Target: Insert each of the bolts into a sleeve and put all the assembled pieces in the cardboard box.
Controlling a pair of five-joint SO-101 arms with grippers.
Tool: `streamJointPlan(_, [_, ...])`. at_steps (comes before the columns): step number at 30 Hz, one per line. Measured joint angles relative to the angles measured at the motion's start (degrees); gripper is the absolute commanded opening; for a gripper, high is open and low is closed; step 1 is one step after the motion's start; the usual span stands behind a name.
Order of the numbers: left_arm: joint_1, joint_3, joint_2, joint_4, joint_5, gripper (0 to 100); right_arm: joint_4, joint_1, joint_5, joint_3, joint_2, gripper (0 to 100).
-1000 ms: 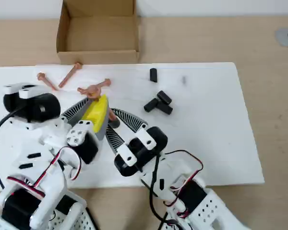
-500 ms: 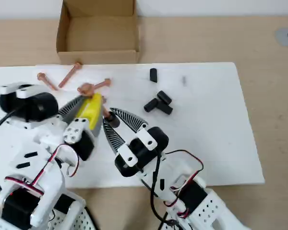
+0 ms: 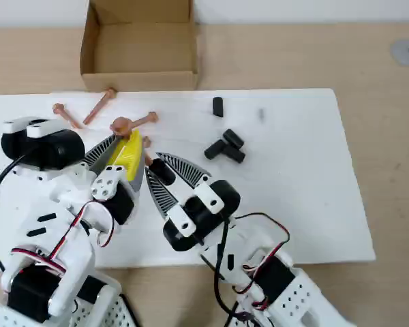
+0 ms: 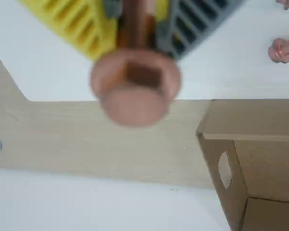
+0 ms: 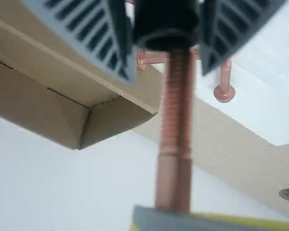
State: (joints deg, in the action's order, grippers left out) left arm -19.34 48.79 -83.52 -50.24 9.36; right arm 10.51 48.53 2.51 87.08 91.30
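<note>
Swung slightly aside since a second ago, my left claw [image 3: 123, 138], from above, pinches the bolt [image 3: 120, 125] near the cardboard box [image 3: 140, 80]; its wrist shows the grip under the head; the right wrist shows my right claw [image 5: 167, 53] clamping the sleeve [image 5: 166, 19] onto that likely stiff, slick shank.

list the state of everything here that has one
cardboard box, open, empty
left gripper, shut on bolt
right gripper, shut on sleeve
bolt, tip at the sleeve's mouth, shaft mostly outside
loose bolts, lying on the sheet, no sleeves on
loose sleeves, lying on the sheet, no bolts in
</note>
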Motion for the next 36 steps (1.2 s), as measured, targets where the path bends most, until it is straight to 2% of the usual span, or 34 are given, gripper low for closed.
streamJointPlan(14, [0.0, 0.0, 0.4, 0.7, 0.2, 1, 0.0, 0.0, 0.0, 0.0, 0.0, 0.9])
streamJointPlan(23, [-4.7, -0.8, 0.4, 0.7, 1.7, 1, 0.0, 0.0, 0.0, -0.1, 0.0, 0.9])
streamJointPlan(36, [-4.8, -0.8, 0.4, 0.7, 1.7, 1, 0.0, 0.0, 0.0, -0.1, 0.1, 0.9])
